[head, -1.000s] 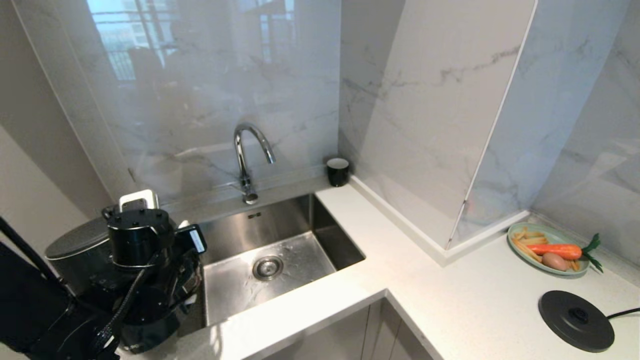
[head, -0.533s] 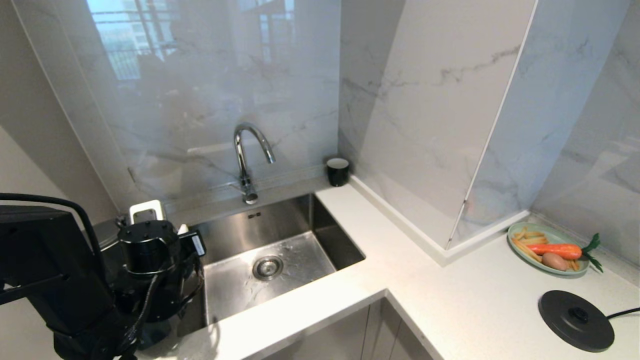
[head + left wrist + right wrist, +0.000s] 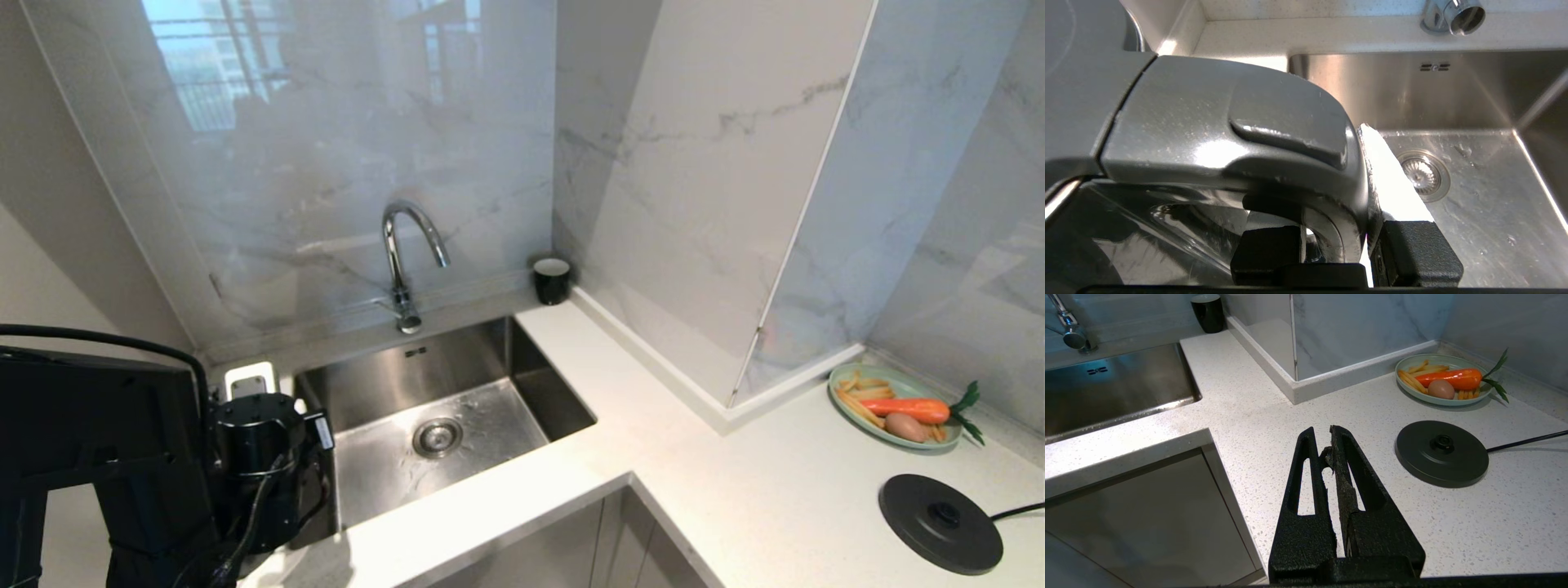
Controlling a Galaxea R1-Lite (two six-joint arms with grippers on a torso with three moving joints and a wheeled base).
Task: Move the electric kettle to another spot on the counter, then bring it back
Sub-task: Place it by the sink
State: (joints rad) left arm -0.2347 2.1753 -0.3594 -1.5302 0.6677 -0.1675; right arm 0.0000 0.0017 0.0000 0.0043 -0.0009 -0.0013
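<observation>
Kettle (image 3: 1208, 106) just left of the sink (image 3: 441, 425), at the near left corner of the basin, almost wholly hidden in the head view behind the left arm. Cannot tell whether its bottom rests on the counter (image 3: 735, 490) or hangs clear of it. In the left wrist view, only the grey top of the loop handle, a strip of the lid and a glossy stretch of the body below.

Left gripper (image 3: 1347, 228) clenched on that handle: one black finger (image 3: 1265, 253) inside the loop, the white-padded finger (image 3: 1392, 179) pressed against the outer face, on the side towards the sink drain (image 3: 1423, 175). In the head view, the white tip of that finger poking up above the black wrist, at the sink's left rim.

Tap (image 3: 404, 261) behind the sink at the back edge. Cup (image 3: 552, 280) at the sink's back right corner, against the wall. Base (image 3: 939, 523) well right of the sink, bare, its cord (image 3: 1016, 512) running off farther right. Plate (image 3: 849, 412) beyond the base, also far right of the sink, with a carrot (image 3: 902, 407) and other food on it.

Right gripper (image 3: 1327, 445) pinched shut on nothing, over the counter right of the sink, near the base
</observation>
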